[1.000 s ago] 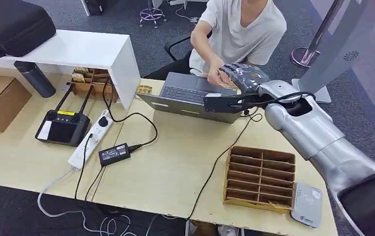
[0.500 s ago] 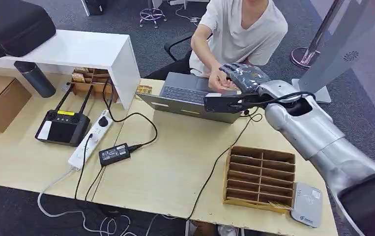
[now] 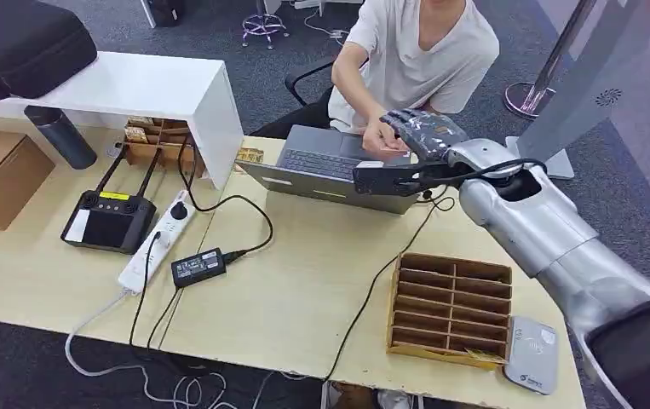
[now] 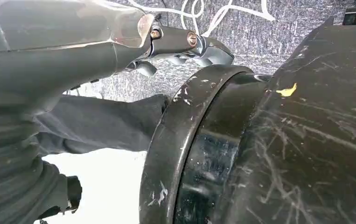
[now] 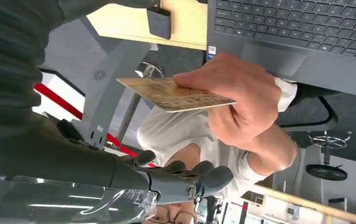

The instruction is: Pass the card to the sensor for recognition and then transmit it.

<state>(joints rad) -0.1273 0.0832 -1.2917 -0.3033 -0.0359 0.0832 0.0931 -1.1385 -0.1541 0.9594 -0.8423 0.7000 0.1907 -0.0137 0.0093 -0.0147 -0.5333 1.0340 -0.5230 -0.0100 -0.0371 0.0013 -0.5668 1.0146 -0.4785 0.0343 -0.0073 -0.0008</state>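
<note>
While the person's hand [image 5: 241, 100] pinches the card [image 5: 173, 94] over the laptop [image 3: 330, 166], my right hand [image 5: 166, 179] is beside it with fingers apart, holding nothing, so I judge the handover unfinished. My left hand [image 4: 185, 44] hangs by the robot's body; it is not clenched. If I close early, the card could slip and drop, or never reach the card reader [image 3: 532, 354] beside the cardboard divider tray [image 3: 449, 307].
</note>
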